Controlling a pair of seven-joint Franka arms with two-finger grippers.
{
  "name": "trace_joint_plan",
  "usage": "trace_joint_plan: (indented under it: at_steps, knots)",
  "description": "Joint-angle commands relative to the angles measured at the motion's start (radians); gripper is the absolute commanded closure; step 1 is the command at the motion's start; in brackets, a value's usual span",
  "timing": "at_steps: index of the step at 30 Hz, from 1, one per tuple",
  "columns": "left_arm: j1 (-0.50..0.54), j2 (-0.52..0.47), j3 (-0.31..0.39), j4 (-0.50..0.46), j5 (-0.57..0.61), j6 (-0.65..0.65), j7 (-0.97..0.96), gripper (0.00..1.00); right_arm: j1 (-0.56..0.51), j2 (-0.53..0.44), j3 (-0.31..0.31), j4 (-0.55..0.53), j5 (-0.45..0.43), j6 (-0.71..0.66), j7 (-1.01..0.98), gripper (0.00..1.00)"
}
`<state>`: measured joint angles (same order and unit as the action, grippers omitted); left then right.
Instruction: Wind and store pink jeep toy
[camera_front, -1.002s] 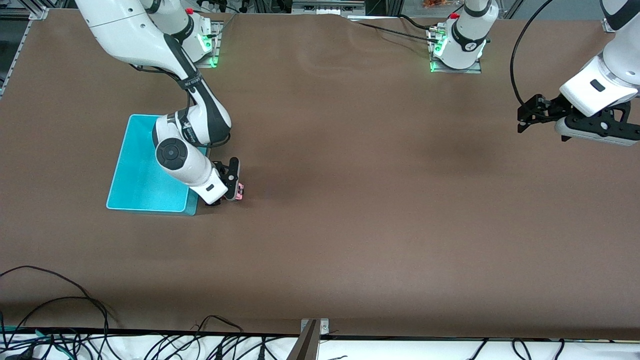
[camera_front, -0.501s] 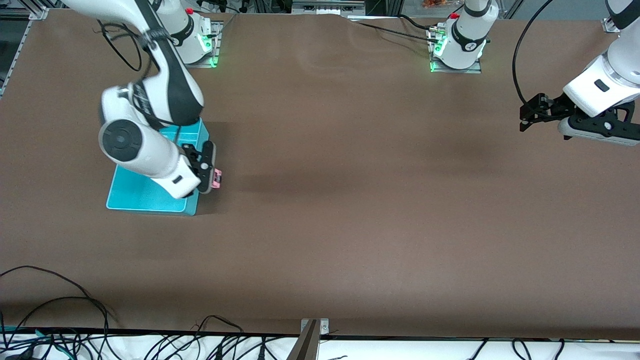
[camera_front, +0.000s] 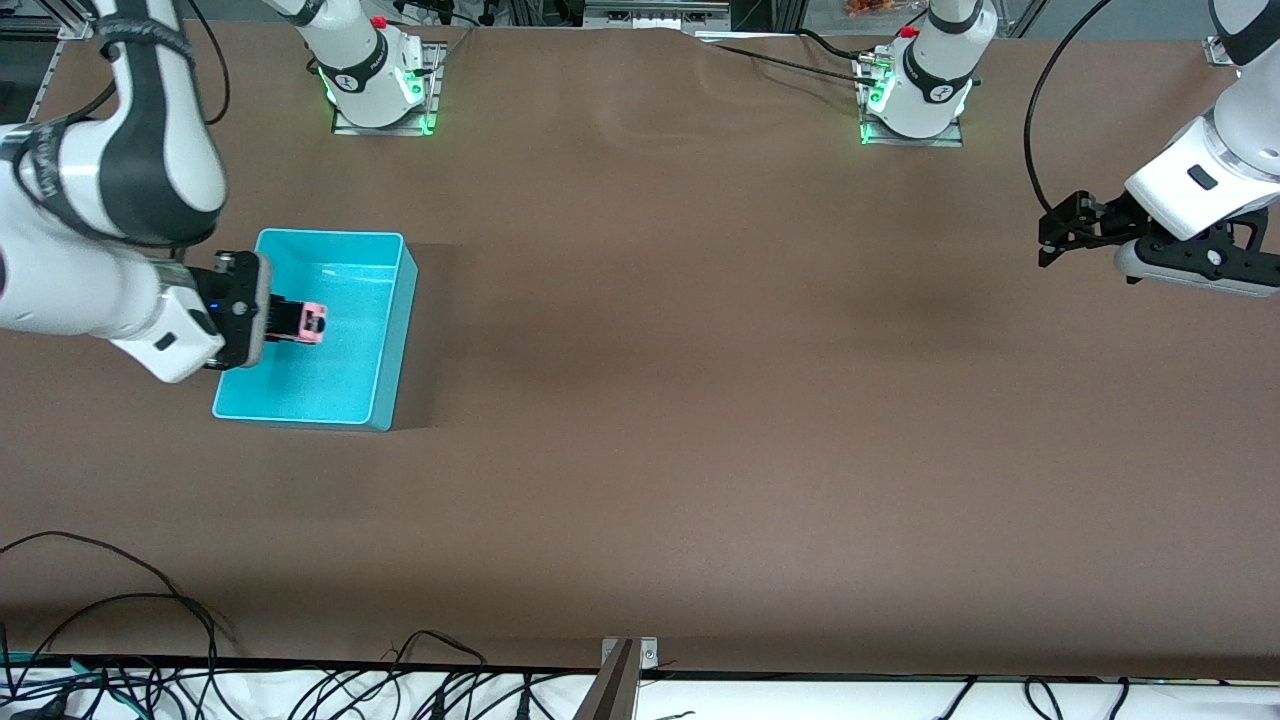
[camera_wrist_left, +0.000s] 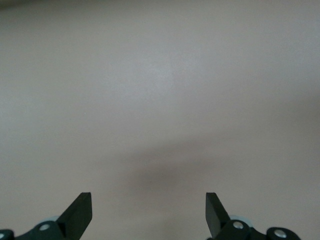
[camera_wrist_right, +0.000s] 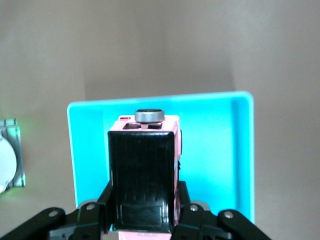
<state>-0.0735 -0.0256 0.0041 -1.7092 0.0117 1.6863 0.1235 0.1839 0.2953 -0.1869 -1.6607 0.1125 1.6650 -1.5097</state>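
My right gripper (camera_front: 292, 322) is shut on the pink jeep toy (camera_front: 311, 322) and holds it in the air over the turquoise bin (camera_front: 395, 330). In the right wrist view the jeep (camera_wrist_right: 143, 170) shows its black roof and a grey spare wheel, clamped between my fingers (camera_wrist_right: 187, 207), with the bin (camera_wrist_right: 242, 150) below it. My left gripper (camera_front: 1050, 232) is open and empty, up over the bare table at the left arm's end; its view shows only brown table between its fingertips (camera_wrist_left: 80, 212).
The bin holds nothing else that I can see. Both arm bases (camera_front: 375, 70) stand along the table's top edge. Loose black cables (camera_front: 150, 620) lie past the table edge nearest the front camera.
My right gripper has lifted the jeep from the table beside the bin and carried it over the bin. The left arm has barely moved.
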Motion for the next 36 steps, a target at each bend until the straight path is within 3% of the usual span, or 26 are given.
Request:
trace_joint_plan:
  at_steps: [1, 18, 28, 33, 36]
  knots:
    - [-0.003, 0.019, 0.004, 0.039, -0.027, -0.025, -0.005, 0.0, 0.011, -0.013, -0.032, -0.115, 0.022, 0.062, -0.084, 0.89]
    - [-0.003, 0.019, 0.002, 0.04, -0.027, -0.025, -0.005, 0.0, 0.012, -0.117, -0.032, -0.565, 0.05, 0.455, -0.127, 0.89]
    - [-0.003, 0.019, 0.002, 0.04, -0.027, -0.025, -0.005, 0.0, 0.014, -0.124, -0.025, -0.691, 0.052, 0.584, -0.129, 0.84]
    - [-0.003, 0.019, 0.002, 0.04, -0.027, -0.025, -0.005, 0.0, 0.014, -0.114, -0.023, -0.732, 0.056, 0.642, -0.13, 0.58]
    - [-0.003, 0.019, 0.002, 0.04, -0.027, -0.025, -0.005, 0.0, 0.019, -0.108, -0.02, -0.732, 0.056, 0.645, -0.129, 0.28]
